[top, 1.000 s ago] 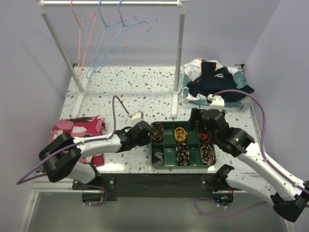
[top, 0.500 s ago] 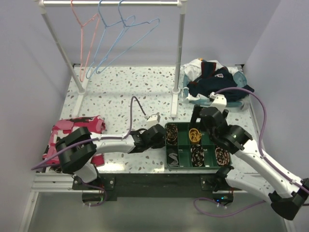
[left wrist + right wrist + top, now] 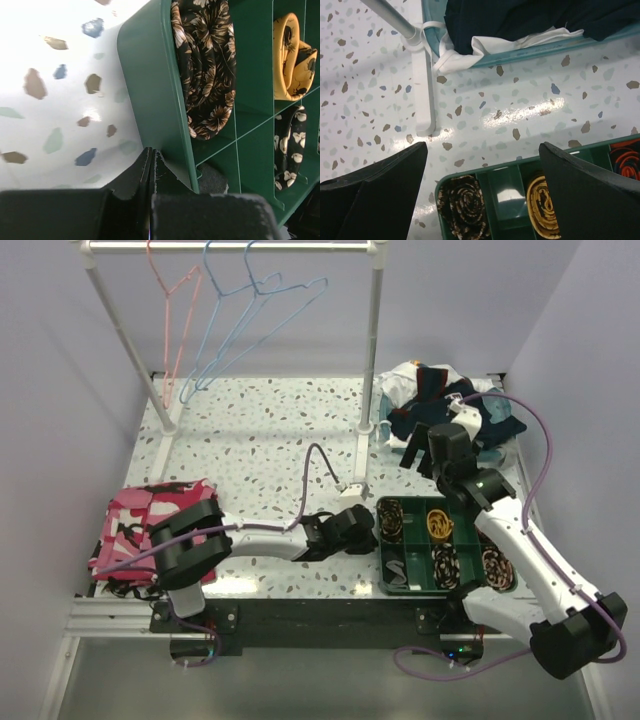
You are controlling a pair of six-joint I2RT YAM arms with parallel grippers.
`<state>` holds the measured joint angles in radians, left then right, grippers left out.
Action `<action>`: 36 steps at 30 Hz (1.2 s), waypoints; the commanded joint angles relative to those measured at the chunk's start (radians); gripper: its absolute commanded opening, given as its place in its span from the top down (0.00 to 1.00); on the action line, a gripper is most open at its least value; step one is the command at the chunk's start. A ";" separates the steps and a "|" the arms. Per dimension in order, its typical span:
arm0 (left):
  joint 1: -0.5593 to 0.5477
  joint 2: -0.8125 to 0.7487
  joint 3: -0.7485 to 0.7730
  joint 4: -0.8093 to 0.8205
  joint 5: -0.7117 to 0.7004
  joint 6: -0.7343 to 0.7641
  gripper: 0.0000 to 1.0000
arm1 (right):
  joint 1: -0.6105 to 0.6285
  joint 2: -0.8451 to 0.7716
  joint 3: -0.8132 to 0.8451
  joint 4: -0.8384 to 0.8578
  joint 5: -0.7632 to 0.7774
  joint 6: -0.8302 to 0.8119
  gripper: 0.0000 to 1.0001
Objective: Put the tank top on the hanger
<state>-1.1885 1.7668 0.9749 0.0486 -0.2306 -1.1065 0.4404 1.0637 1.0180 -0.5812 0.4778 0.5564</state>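
The navy tank top (image 3: 452, 412) lies bunched in a teal basket (image 3: 497, 453) at the back right, among white garments; its dark cloth (image 3: 520, 17) fills the top of the right wrist view. A light blue wire hanger (image 3: 262, 312) hangs on the rack's rail beside another blue one. My right gripper (image 3: 412, 456) (image 3: 482, 146) hovers open and holds nothing, above the table between the basket and a green tray. My left gripper (image 3: 366, 530) (image 3: 151, 156) is shut, its tips against the tray's left outer wall.
The green divided tray (image 3: 381, 552) (image 3: 150, 90) (image 3: 485, 172) with rolled ties sits at the front right. The white rack's post (image 3: 373, 360) and foot (image 3: 422, 95) stand mid-table. A pink hanger (image 3: 172, 310) hangs at the rail's left. Pink camouflage cloth (image 3: 145, 525) lies front left.
The left gripper, still shut, has slid right along the front, and the green tray has moved right with it. The right arm has swung back toward the basket, jaws still open.
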 commanded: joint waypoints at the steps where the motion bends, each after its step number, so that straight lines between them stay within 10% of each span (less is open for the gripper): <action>1: -0.025 0.042 0.089 0.094 0.037 0.011 1.00 | -0.016 0.013 0.059 0.050 -0.028 -0.023 0.02; 26: 0.009 0.123 0.160 0.235 0.100 0.103 0.99 | -0.019 -0.027 0.087 -0.026 -0.041 -0.010 0.02; 36: 0.174 -0.284 -0.062 0.035 -0.056 0.292 0.41 | -0.019 -0.012 0.120 -0.011 -0.002 -0.024 0.01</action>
<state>-1.0698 1.6707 0.9367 0.1619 -0.1677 -0.9337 0.4252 1.0397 1.0782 -0.6170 0.4500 0.5491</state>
